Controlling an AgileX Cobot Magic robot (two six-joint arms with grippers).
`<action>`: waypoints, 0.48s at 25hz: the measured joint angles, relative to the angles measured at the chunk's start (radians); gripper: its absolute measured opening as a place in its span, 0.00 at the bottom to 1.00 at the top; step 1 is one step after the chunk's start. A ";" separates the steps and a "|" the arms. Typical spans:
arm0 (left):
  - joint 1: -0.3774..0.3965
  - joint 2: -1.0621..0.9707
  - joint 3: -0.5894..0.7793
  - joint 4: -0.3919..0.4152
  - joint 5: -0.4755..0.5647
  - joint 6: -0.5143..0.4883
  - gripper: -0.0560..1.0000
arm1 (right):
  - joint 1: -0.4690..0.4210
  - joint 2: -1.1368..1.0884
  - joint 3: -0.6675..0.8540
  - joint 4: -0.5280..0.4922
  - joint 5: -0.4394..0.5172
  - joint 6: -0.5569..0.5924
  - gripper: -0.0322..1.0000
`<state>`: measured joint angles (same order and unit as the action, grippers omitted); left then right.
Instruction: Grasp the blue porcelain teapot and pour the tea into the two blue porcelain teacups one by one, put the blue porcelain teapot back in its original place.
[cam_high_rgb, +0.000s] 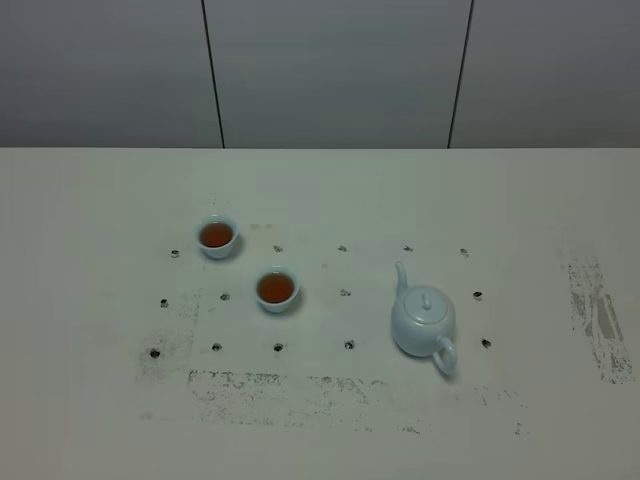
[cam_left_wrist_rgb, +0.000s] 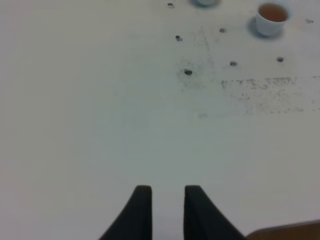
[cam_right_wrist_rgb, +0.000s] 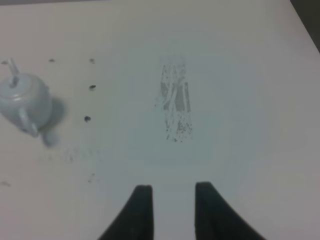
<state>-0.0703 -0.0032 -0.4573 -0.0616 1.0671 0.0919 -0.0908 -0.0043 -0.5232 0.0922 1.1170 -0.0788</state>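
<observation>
The teapot stands upright on the white table at the lower right of centre in the high view, lid on, its thin spout aimed toward the upper left of the frame and its loop handle sticking out toward the lower right, so its long axis runs on a diagonal. The two cups sit to its left and well apart from it: the far cup at upper left, the near cup between that one and the pot, and both already hold brown tea. Neither arm shows in the high view. The right gripper hangs over bare table with a clear gap between its fingers and nothing in them; in its own view the teapot lies at the far left of the frame, handle turned toward the lower edge. The left gripper has its fingers drawn close with only a slit between them, grasping nothing, and sees one cup at the upper right corner and the edge of the other at the top of the frame. The right arm looks the nearer one, and the handle faces its side, so any fresh grasp would suit it; yet with both cups filled and the pot standing free, the job seems done
</observation>
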 joint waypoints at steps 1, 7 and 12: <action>0.000 0.000 0.000 0.000 0.000 0.000 0.26 | 0.004 -0.001 0.000 0.000 0.000 0.000 0.25; 0.000 0.000 0.000 0.000 0.000 0.000 0.26 | 0.006 -0.002 0.000 0.000 -0.001 0.000 0.25; 0.000 0.000 0.000 0.000 0.000 0.000 0.26 | 0.006 -0.002 0.000 0.000 0.000 0.000 0.24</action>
<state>-0.0703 -0.0032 -0.4573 -0.0616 1.0671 0.0919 -0.0848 -0.0066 -0.5232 0.0922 1.1170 -0.0788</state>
